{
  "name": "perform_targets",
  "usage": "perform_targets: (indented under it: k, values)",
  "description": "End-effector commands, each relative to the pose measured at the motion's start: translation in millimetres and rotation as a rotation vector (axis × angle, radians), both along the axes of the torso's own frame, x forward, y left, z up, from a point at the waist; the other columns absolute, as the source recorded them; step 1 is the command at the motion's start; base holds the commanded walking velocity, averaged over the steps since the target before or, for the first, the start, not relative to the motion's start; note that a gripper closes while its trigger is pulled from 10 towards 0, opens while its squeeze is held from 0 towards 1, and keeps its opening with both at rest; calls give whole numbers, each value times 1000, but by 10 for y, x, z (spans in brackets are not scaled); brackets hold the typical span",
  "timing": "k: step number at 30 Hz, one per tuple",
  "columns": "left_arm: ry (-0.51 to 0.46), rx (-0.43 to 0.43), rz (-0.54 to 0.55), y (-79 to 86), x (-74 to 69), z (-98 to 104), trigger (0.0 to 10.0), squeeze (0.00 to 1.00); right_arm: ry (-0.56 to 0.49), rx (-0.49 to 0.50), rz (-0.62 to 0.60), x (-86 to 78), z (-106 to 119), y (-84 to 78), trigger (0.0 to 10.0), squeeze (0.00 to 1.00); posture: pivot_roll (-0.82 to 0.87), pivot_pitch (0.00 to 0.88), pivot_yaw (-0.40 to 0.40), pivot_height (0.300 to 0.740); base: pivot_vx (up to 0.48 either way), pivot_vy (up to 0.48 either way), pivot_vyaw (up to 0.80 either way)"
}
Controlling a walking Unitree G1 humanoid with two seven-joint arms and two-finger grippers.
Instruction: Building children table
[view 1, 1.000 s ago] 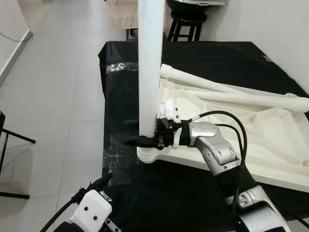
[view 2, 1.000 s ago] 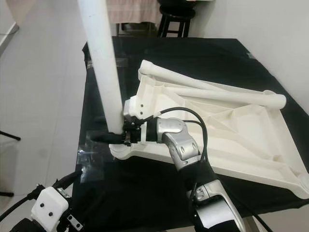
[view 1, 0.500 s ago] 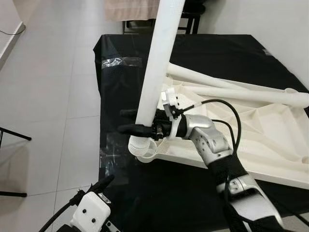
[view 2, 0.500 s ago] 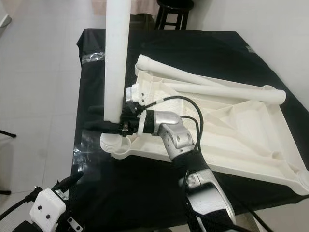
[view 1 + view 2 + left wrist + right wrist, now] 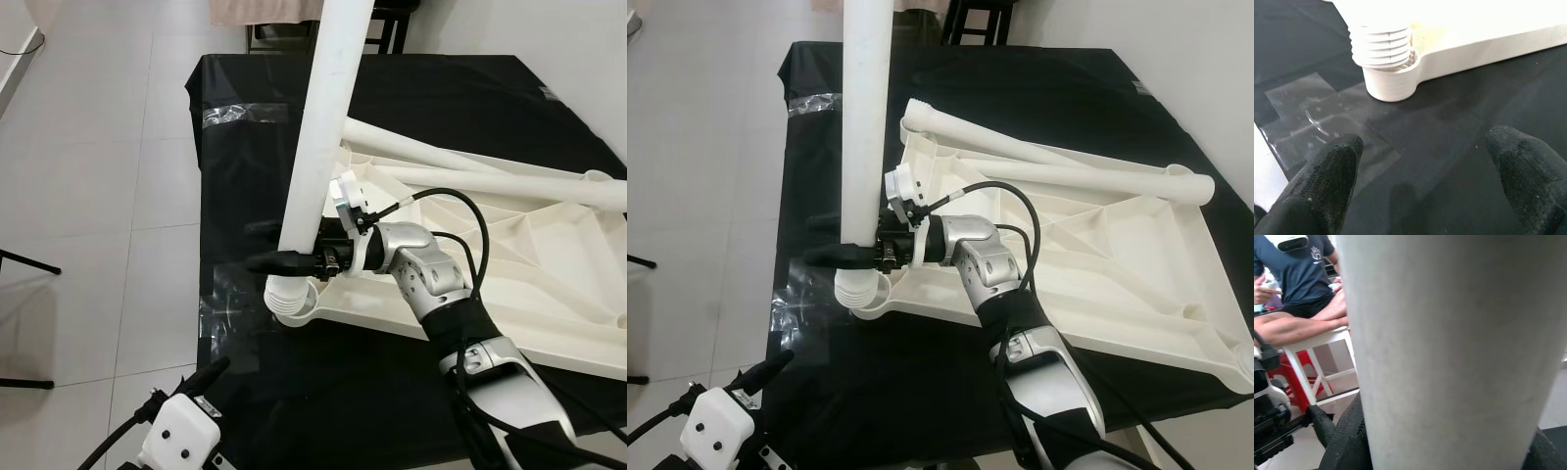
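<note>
A white plastic table top [image 5: 549,294] lies upside down on the black-covered table [image 5: 411,108]. My right gripper [image 5: 277,245] is shut on a long white table leg [image 5: 318,147], holding it upright and slightly tilted over the corner socket [image 5: 294,304]. The leg's ribbed threaded end [image 5: 1382,46] is at that socket's rim, not yet in it. Two more white legs [image 5: 470,186] lie across the table top at the back. My left gripper [image 5: 1420,171] hangs open low at the front left, just above the black cover near the socket, holding nothing.
Clear tape patches [image 5: 230,113] lie on the black cover. A dark stool [image 5: 975,15] stands beyond the table's far edge. Tiled floor [image 5: 88,196] lies to the left. In the right wrist view a seated person [image 5: 1298,293] is on a white stool.
The view has shifted between frames. The leg went from straight upright to tilted, and its ribbed end now shows at the socket. My right gripper kept its hold.
</note>
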State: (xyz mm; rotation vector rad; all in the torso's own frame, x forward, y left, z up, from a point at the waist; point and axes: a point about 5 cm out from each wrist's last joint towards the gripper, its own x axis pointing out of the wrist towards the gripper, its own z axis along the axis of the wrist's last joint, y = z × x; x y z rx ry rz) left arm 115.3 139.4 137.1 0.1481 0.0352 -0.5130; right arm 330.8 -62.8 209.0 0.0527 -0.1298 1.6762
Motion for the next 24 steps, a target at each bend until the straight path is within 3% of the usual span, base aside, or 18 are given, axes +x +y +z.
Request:
perform_targets:
  k: [1, 8, 10, 14, 22, 24]
  values:
    - [4, -17, -16, -20, -45, 24, 10000, 0, 4, -10, 5, 13, -20, -83, 10000, 0, 328, 249, -109, 740, 0, 0, 0]
    - [11, -19, -21, -26, -63, 31, 10000, 0, -39, -102, 20, 19, -108, -130, 10000, 0, 331, 253, -108, 740, 0, 0, 0]
    - [11, -18, -21, -30, -65, 34, 10000, 0, -45, -113, -79, 117, -107, -95, 10000, 0, 339, 257, -110, 740, 0, 0, 0]
    - [12, -16, -20, -34, -66, 34, 10000, 0, -49, -108, -94, 153, -86, -88, 10000, 0, 343, 255, -110, 740, 0, 0, 0]
    - [10, -16, -18, -43, -63, 37, 10000, 0, -98, -151, 8, 103, -87, -112, 10000, 0, 344, 260, -117, 740, 0, 0, 0]
    - [10, -17, -19, -44, -57, 37, 10000, 0, -123, -174, 89, 45, -110, -116, 10000, 0, 343, 260, -117, 740, 0, 0, 0]
